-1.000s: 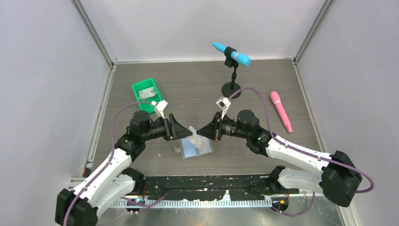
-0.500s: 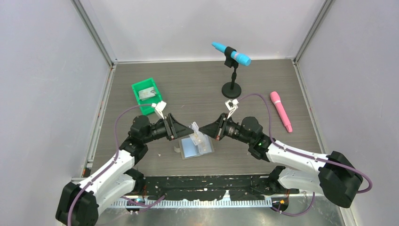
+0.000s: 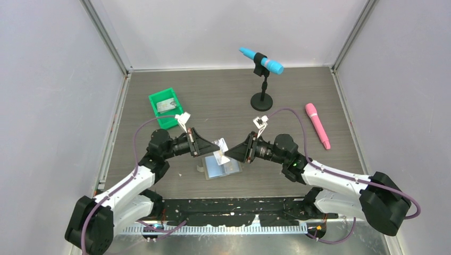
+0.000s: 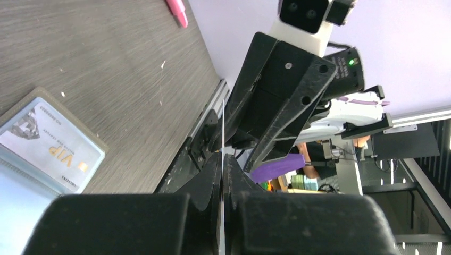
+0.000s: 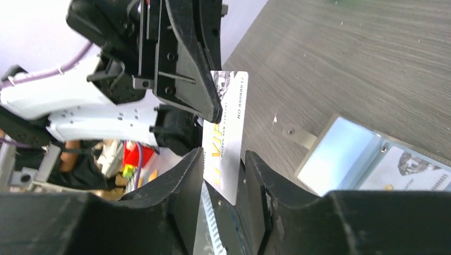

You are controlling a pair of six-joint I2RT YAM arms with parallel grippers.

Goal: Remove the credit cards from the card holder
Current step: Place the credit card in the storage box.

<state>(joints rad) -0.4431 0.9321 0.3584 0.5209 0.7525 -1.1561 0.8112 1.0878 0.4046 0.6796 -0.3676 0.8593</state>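
So we're mid hand-off here. The left claw (image 4: 222, 159) is clamped tight on one card (image 5: 226, 133), pinching it by the top edge. In its own camera the card is just a thin line running between the fingers. The right claw (image 5: 223, 155) sits directly opposite, nose to nose with it. Its jaws are parted a bit with the lower half of the same card standing between them, so it doesn't look like it's gripping.

The card holder (image 5: 340, 154) lies open on the table (image 3: 213, 90), right underneath where the two claws meet.

Progress-wise, I'd call it partway. This card is out and up in the air, but at least one VIP card (image 4: 53, 146) is still tucked in a pocket below the claws, so there's more pulling to do.

What I can't make out:
- From above, the claws cover most of the hand-off.
- Both wrist views cut the holder off, so I can't count what's left in it.
- I can't tell if the right claw's pads graze the card.
- There's something grey in the green bin (image 3: 159, 94), off behind the left claw, but it's too small to call.
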